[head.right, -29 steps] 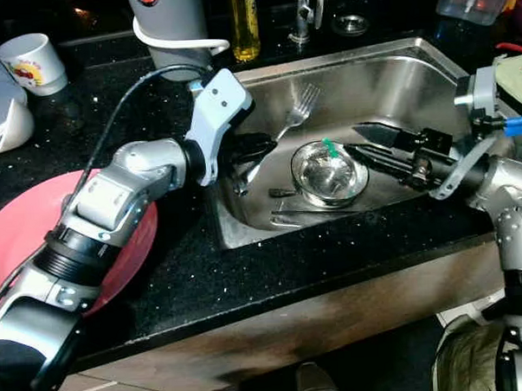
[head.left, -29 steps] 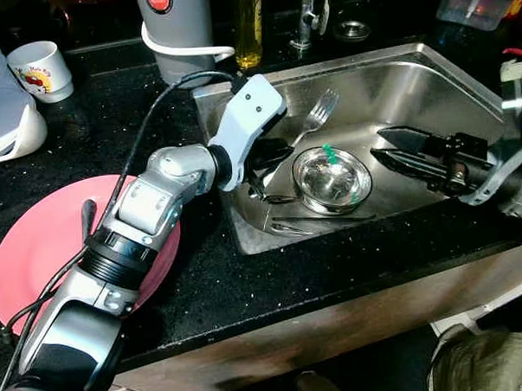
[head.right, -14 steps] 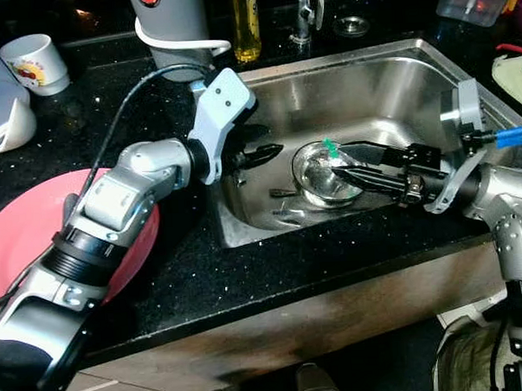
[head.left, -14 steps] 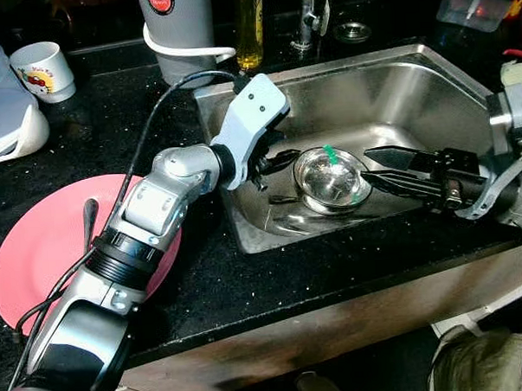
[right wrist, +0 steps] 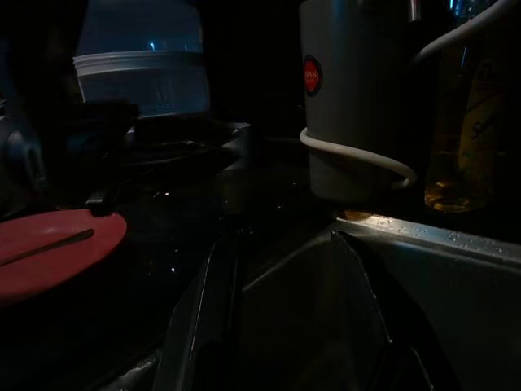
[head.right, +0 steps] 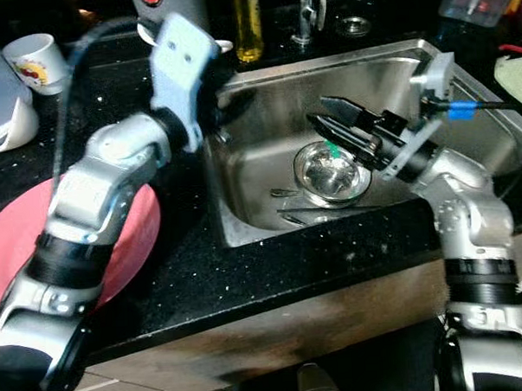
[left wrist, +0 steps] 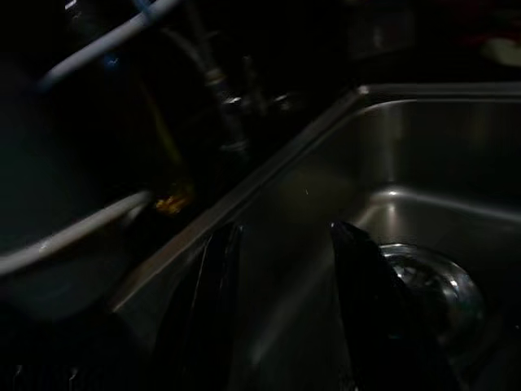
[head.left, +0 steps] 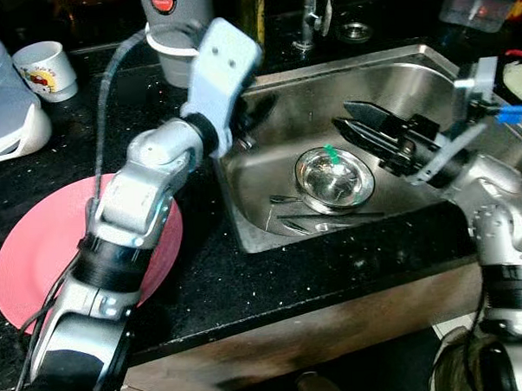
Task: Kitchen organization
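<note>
Right gripper (head.left: 355, 122), jaws spread and empty, hovers above the steel bowl (head.left: 334, 177) in the sink (head.left: 429, 76), seemingly positioned for retrieval; left gripper (left wrist: 285, 318), jaws spread, is up at the sink's far-left corner.

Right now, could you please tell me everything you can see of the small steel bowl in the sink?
The steel bowl is small, round and shiny, apparently stainless steel, with a rolled rim. It sits upright on the floor of the sink, near the front wall. A small green piece rests at its far rim; what it is cannot be told. Slim cutlery lies on the sink floor just in front of it. The right gripper hovers open above its far right side, not touching it.
</note>
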You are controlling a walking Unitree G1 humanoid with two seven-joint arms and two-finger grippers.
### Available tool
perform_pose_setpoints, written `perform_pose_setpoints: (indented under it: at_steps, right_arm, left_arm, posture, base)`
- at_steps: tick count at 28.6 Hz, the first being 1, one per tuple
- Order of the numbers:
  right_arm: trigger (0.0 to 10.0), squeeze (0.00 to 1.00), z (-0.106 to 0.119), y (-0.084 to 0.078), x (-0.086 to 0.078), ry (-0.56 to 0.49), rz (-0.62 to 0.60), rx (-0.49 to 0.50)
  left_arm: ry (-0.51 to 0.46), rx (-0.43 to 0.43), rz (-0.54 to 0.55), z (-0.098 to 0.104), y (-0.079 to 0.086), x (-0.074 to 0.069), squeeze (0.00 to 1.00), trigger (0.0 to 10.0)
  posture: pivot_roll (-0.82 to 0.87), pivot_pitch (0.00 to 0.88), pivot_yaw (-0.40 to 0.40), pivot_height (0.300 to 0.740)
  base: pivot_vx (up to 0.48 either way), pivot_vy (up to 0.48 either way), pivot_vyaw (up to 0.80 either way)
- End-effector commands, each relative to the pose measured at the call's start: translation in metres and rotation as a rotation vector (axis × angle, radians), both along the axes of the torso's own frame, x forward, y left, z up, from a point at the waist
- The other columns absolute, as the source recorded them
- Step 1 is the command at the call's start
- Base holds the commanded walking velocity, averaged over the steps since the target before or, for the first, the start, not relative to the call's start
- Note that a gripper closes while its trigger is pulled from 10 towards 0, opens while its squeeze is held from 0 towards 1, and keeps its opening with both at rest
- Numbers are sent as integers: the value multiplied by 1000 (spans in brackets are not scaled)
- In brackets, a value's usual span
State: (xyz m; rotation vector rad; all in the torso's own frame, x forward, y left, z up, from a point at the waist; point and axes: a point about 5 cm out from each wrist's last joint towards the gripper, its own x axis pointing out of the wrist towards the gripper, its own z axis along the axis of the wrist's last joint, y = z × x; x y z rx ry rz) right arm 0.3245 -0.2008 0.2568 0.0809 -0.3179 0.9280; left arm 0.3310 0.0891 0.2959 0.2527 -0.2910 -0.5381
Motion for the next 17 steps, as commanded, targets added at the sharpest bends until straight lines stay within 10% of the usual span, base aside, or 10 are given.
perform_pose_setpoints:
  at_steps: [1,17]
  right_arm:
    - [10000,0,2,0,0,-15,0,19]
    - [10000,0,-2,19,-3,-28,97,5]
  left_arm:
    - [5,-15,24,-1,0,-6,0,10000]
    - [46,-173,140,0,-7,-43,0,10000]
  posture:
    - [57,143,8,740]
    - [70,136,4,740]
  base:
    - [0,0,600]
    - [0,0,169]
